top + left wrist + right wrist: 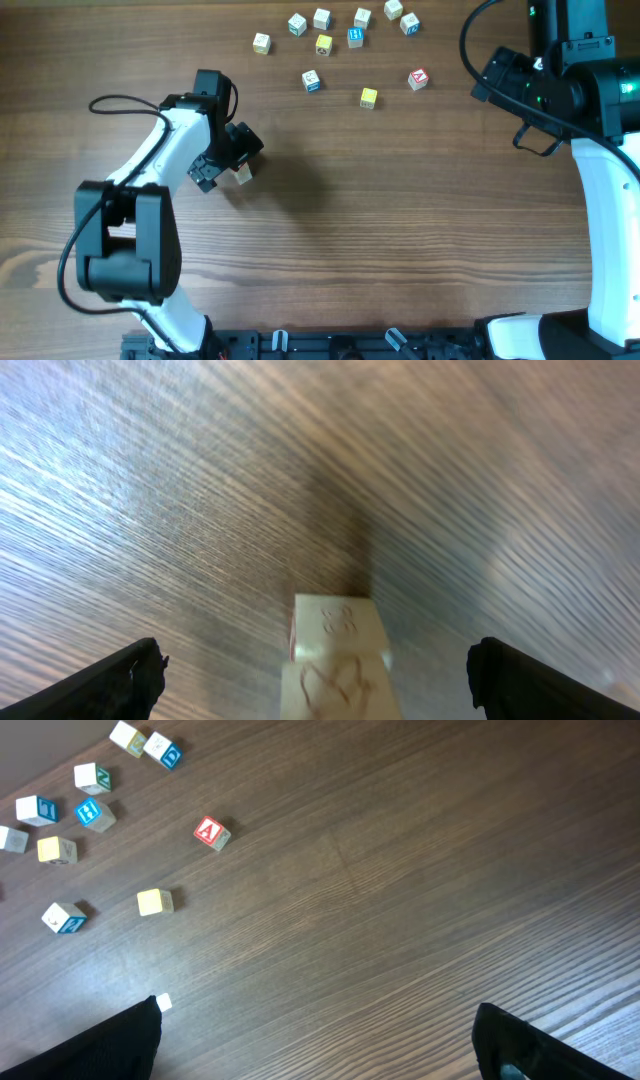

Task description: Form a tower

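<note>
At the left, the left gripper (315, 665) stands with its fingers spread wide and the tower (338, 645) upright between them, touched by neither. My guess is that this gap is deliberate, so the stack bears its own weight on the table (400, 230) and isn't nudged. The tower shows two pale cubes, one on the other (the lower is cut off by the frame edge, so there may be more).

Further right, along the far edge, lie the loose letter cubes (323, 44), eleven in all and well apart from the tower. One of them is the red-and-white "A" cube (418, 78), and two are yellow.

At the right, the right gripper (316, 1020) hangs over bare wood with its fingers apart and nothing between them, probably parked clear.
</note>
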You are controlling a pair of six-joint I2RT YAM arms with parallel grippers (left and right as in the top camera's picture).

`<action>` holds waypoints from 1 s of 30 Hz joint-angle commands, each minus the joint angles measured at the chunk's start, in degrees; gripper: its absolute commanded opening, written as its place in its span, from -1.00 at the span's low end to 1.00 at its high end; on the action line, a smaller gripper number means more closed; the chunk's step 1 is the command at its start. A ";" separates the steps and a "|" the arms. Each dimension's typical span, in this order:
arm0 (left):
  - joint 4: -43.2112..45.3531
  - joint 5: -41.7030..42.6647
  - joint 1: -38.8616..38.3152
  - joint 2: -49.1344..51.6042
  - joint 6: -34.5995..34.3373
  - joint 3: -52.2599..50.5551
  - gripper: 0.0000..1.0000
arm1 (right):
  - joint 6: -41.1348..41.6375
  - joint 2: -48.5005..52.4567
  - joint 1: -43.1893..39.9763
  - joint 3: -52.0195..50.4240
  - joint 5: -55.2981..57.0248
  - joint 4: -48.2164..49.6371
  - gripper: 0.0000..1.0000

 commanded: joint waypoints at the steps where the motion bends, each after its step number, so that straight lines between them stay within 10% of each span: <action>1: -0.09 0.79 0.11 -5.92 10.45 3.19 1.00 | 0.70 0.59 -0.28 -0.20 1.16 0.15 0.99; 17: -3.10 2.62 -1.40 -10.40 67.78 3.58 1.00 | 0.72 0.61 -0.28 -0.20 1.16 0.13 0.99; 30: -4.35 1.92 -0.22 -7.30 79.67 3.54 1.00 | 0.72 0.59 -0.28 -0.20 1.16 0.13 0.99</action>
